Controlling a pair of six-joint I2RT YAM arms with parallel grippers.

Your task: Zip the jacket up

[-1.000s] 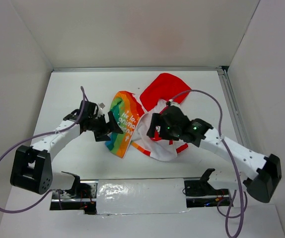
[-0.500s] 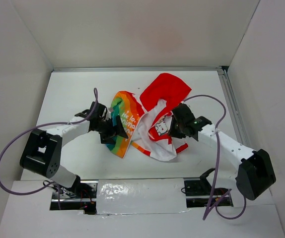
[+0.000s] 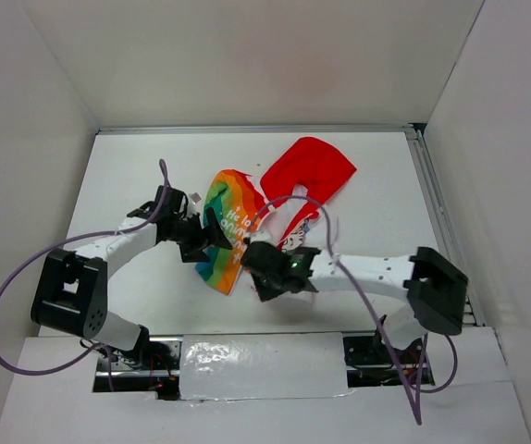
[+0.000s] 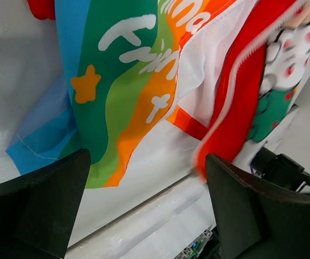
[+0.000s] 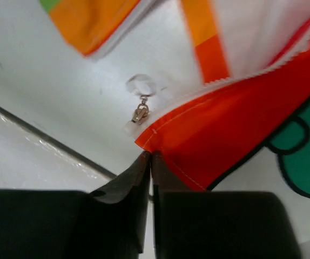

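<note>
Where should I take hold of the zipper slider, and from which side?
Grip the clear tab on the slider: it hangs above the bare table, free of cloth, just past the red corner of the jacket. Come in from the table side, not over the red panel. The right hand is shut, so open it first.

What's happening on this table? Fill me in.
Two robot arms are working on a child's jacket that lies unzipped on the table, its front panels apart. The right gripper is shut at the bottom corner of the red zipper edge, beside the zipper pull; whether it has pinched fabric is unclear. The left gripper hangs open over the rainbow panel near its lower edge. Nothing is zipped yet.
</note>
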